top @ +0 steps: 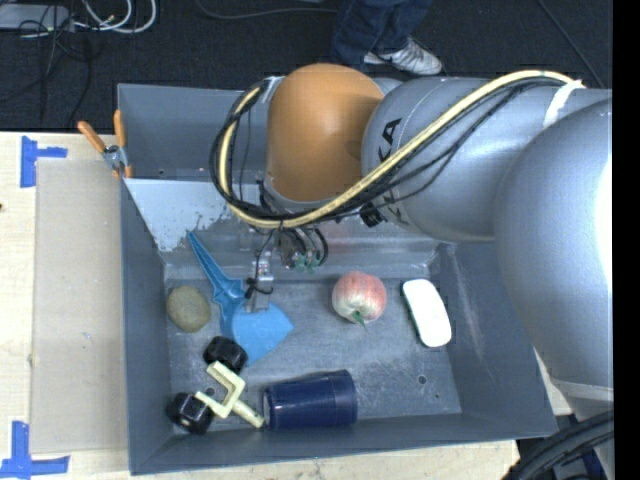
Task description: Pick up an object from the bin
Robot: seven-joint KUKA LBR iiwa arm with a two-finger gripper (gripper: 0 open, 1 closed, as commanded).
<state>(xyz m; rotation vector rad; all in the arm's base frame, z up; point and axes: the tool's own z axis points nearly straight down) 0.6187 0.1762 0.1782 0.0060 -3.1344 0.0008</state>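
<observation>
Shows a blue plastic scoop (255, 330) lying flat on the floor of the grey metal bin (400, 408), left of the middle, thin handle pointing up and left toward the back wall, broad blade toward the front. Places the claw (262, 280) directly over the junction of handle and blade, pointing straight down. Cannot tell the claw's opening from this angle, nor any contact with the scoop; cannot make out a grip on anything.

Sets above the claw a rounded orange cover (315, 133), looped with black and yellow cables (300, 213), at the end of a thick silver arm (520, 168) reaching in from the right and hiding much of the bin's back right part.

Lays a dull olive, stone-like lump (187, 308) just left of the scoop's handle, near the left wall. Puts a red and green apple (359, 297) to the right of the claw, apart from the scoop, and a white oval bar (427, 312) just beyond the apple, further right.

Rests a cream toy piece with black wheels (222, 393) in front of the scoop's blade, near the front left corner, one wheel just beside the blade. Ends with a dark blue cylinder (310, 400) on its side next to that toy, along the front wall.
</observation>
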